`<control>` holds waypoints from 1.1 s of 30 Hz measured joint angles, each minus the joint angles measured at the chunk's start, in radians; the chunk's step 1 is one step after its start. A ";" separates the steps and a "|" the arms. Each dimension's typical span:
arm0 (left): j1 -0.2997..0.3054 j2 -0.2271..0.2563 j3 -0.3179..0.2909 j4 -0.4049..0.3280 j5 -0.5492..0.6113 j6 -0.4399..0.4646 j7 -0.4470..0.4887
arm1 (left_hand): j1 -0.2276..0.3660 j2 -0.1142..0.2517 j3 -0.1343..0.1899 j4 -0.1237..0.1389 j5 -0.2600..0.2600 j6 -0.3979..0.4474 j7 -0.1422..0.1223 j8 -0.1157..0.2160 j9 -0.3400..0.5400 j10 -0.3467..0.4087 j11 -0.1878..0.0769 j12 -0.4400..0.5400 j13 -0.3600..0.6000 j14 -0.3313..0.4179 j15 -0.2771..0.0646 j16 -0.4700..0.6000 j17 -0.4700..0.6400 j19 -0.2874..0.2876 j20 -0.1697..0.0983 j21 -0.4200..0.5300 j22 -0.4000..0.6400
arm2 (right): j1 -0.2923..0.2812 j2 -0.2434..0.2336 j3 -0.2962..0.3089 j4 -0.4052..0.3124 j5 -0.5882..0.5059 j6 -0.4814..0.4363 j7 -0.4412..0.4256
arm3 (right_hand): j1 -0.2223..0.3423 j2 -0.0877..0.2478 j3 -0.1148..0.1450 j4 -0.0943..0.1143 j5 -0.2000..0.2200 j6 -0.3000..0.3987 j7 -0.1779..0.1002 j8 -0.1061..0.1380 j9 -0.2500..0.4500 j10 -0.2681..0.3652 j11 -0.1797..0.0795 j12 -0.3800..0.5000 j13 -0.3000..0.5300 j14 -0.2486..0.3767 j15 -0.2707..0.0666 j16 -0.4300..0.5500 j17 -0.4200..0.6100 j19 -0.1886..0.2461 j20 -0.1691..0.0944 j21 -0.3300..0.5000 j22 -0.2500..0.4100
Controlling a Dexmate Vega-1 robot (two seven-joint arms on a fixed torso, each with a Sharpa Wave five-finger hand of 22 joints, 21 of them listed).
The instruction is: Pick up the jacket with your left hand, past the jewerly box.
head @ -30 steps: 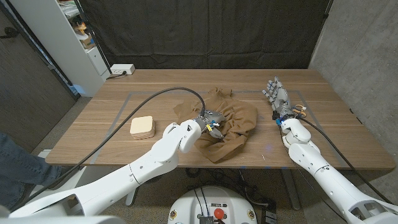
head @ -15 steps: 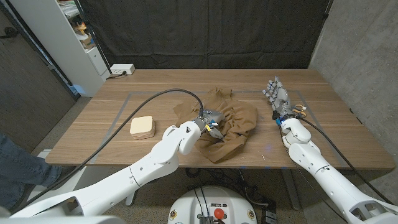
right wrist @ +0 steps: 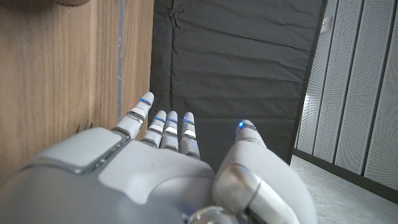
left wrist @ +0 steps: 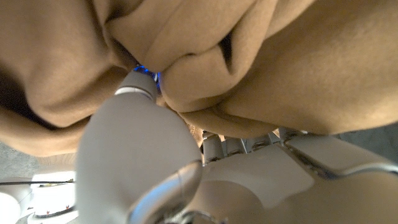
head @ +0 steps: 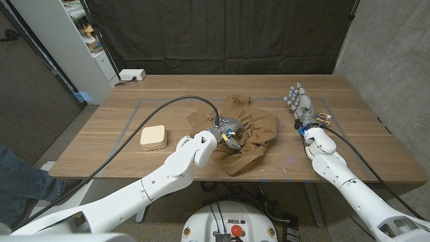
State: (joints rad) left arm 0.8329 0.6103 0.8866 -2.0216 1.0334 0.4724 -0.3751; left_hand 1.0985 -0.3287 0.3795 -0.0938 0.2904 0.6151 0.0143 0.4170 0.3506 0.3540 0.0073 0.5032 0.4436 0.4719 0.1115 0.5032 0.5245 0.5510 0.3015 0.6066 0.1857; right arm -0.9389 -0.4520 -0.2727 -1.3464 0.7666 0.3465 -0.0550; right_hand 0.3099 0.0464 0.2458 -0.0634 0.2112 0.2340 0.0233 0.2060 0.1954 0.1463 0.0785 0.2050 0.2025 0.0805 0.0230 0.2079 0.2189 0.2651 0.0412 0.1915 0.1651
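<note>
The left arm is reaching in from the near left, its left hand [head: 228, 134] pressing down among tan folds, fingers [left wrist: 138, 84] closing on cloth [left wrist: 205, 56] in the wrist view. The right arm is lying along the right side, its right hand [head: 299, 104] standing with straight, spread fingers [right wrist: 168, 127], holding nothing.

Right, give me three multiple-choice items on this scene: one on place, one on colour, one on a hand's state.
1. The jewelry box lies where relative to the jacket?
A. toward the robot's left
B. toward its right
C. on top of it

2. The jacket's colour?
A. black
B. tan brown
C. white

3. The left hand is:
A. open over bare wood
B. buried in jacket folds
C. holding the box

Key: 1 A, the head view shows the box left of the cloth; 2 B, in both views; 3 B, the left wrist view shows fabric bunched around its fingers.
</note>
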 measured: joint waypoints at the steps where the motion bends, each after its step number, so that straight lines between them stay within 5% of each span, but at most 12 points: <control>1: 0.000 0.001 0.000 -0.005 0.002 0.005 0.000 | 0.000 0.000 0.000 0.000 0.003 0.000 0.000 0.000 0.002 0.003 0.000 0.000 0.003 0.009 -0.006 0.000 0.002 0.019 -0.008 0.001 0.000 | 0.002 0.000 0.000 0.001 0.001 0.000 0.002 | 0.000 0.000 0.000 0.000 0.000 0.000 0.000 0.000 0.000 0.000 0.000 0.000 0.000 0.000 0.000 0.000 0.000 0.000 0.000 0.000 0.000; 7: 0.001 0.003 -0.002 -0.022 0.011 0.022 0.000 | 0.016 -0.008 0.000 0.000 0.011 0.005 0.005 0.008 0.010 0.003 0.000 0.004 0.009 0.083 -0.072 0.006 0.012 0.133 -0.040 0.015 0.000 | 0.007 0.003 0.000 0.007 0.004 0.000 0.010 | 0.000 0.000 0.000 0.000 0.000 0.000 0.000 0.000 0.000 0.000 0.000 0.000 0.000 0.000 0.000 0.000 0.000 0.000 0.000 0.000 0.000; 10: 0.002 0.003 -0.004 -0.032 0.022 0.038 -0.001 | 0.084 0.061 0.000 0.000 0.011 0.007 0.007 0.008 0.012 0.008 -0.005 0.004 0.014 0.122 -0.112 0.006 0.018 0.170 -0.075 0.024 0.000 | 0.013 0.006 -0.002 0.014 0.006 0.000 0.015 | 0.000 0.000 0.004 -0.004 0.000 0.000 0.000 0.000 0.000 0.000 0.000 0.000 0.000 0.000 0.000 0.000 0.000 0.000 0.000 0.000 0.000; 15: 0.006 0.004 -0.008 -0.046 0.031 0.048 -0.002 | 0.211 0.195 0.004 0.004 0.012 0.014 0.007 0.008 0.014 0.008 -0.005 0.004 0.018 0.130 -0.119 0.012 0.026 0.171 -0.093 0.030 0.004 | 0.015 0.009 -0.004 0.019 0.008 0.000 0.019 | 0.000 0.000 0.004 -0.004 0.000 0.000 0.000 0.000 0.000 0.000 0.000 0.000 0.000 -0.004 0.004 0.000 0.000 0.004 0.004 0.000 0.000; 20: 0.009 0.004 -0.016 -0.057 0.038 0.052 -0.002 | 0.218 0.206 0.004 0.004 0.017 0.016 0.005 0.008 0.021 0.017 -0.004 0.004 0.023 0.141 -0.130 0.012 0.037 0.203 -0.126 0.040 0.004 | 0.016 0.010 -0.004 0.021 0.011 -0.001 0.023 | 0.000 0.000 0.004 -0.004 0.000 0.000 0.000 0.000 0.000 0.000 0.000 0.000 0.000 -0.004 0.004 0.000 0.000 0.004 0.004 0.000 0.000; 24: 0.011 0.005 -0.022 -0.064 0.043 0.058 0.005 | 0.298 0.286 0.004 0.004 0.017 0.016 0.006 0.008 0.023 0.017 -0.004 0.004 0.027 0.149 -0.128 0.015 0.040 0.221 -0.154 0.045 0.056 | 0.016 0.010 -0.004 0.021 0.012 -0.001 0.024 | 0.000 0.000 0.004 -0.004 0.000 0.000 0.000 0.000 0.000 0.000 0.000 0.000 0.000 -0.004 0.004 0.000 0.000 0.004 0.004 0.000 0.000; 30: 0.016 0.005 -0.035 -0.072 0.044 0.058 0.026 | 0.341 0.329 0.004 0.004 0.024 0.025 0.007 0.012 0.028 0.021 -0.007 0.011 0.035 0.149 -0.128 0.016 0.047 0.228 -0.169 0.058 0.065 | 0.013 0.009 -0.002 0.014 0.013 -0.001 0.023 | 0.000 0.000 0.004 -0.004 0.000 0.000 0.000 0.000 0.000 0.000 0.000 0.000 0.000 -0.004 0.004 0.000 0.000 0.004 0.004 0.000 0.000; 31: 0.016 0.005 -0.036 -0.073 0.044 0.058 0.031 | 0.351 0.339 0.004 0.004 0.024 0.025 0.007 0.012 0.028 0.021 -0.007 0.011 0.036 0.149 -0.128 0.016 0.051 0.265 -0.210 0.058 0.065 | 0.013 0.008 -0.002 0.012 0.014 -0.002 0.023 | 0.000 0.000 0.004 -0.004 0.000 0.000 0.000 0.000 0.000 0.000 0.000 0.000 0.000 -0.004 0.004 0.000 0.000 0.004 0.004 0.000 0.000; 33: 0.017 0.005 -0.041 -0.076 0.043 0.058 0.042 | 0.359 0.346 0.004 0.004 0.024 0.029 0.010 0.013 0.031 0.030 -0.009 0.011 0.037 0.149 -0.128 0.023 0.055 0.272 -0.220 0.064 0.065 | 0.012 0.007 -0.001 0.008 0.014 -0.002 0.021 | 0.000 0.000 0.004 -0.004 0.000 0.000 0.000 0.000 0.000 0.000 0.000 0.000 0.000 -0.004 0.004 0.000 0.000 0.004 0.004 0.000 0.000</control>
State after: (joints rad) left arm 0.8499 0.6153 0.8451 -2.0977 1.0765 0.5301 -0.3332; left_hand 1.4576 0.0177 0.3834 -0.0899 0.3147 0.6437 0.0247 0.4295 0.3820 0.3840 -0.0014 0.5141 0.4802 0.6211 -0.0164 0.5261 0.5794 0.8232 0.0819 0.6702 0.2503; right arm -0.9268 -0.4450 -0.2733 -1.3383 0.7803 0.3447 -0.0335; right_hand 0.3099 0.0464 0.2500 -0.0674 0.2112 0.2340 0.0233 0.2060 0.1954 0.1463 0.0785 0.2050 0.2023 0.0767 0.0267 0.2079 0.2189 0.2688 0.0448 0.1914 0.1652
